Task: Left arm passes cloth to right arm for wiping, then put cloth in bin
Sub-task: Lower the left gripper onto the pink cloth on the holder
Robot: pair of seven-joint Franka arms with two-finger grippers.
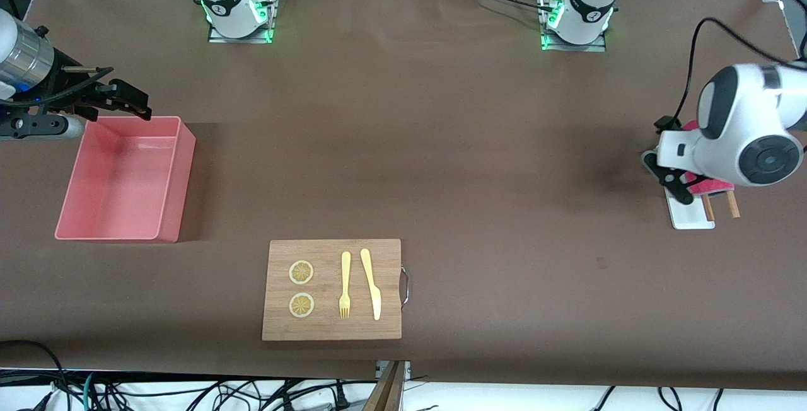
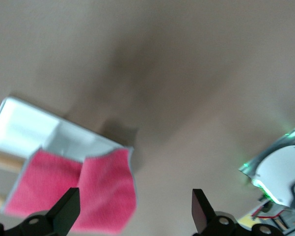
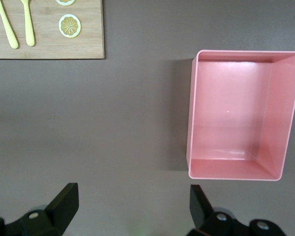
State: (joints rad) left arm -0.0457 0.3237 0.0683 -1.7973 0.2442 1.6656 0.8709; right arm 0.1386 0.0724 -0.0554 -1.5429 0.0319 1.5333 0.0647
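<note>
— Brown table from end to end, both arm bases along its top edge. Where's the cloth?

— The cloth lies on a white tray at the left arm's end of the table, partly draped over the tray's edge. Two wooden sticks poke out beside it.

— And the left gripper?

— The left gripper hangs right over the cloth, fingers spread wide, grasping nothing.

— The bin?

— The bin sits at the right arm's end, with nothing in it. The right gripper hovers by the bin's edge nearest the bases, fingers released as well.

— Anything else?

— A cutting board lies nearer the camera than the bin, carrying two lemon slices, a fork and a knife.
</note>
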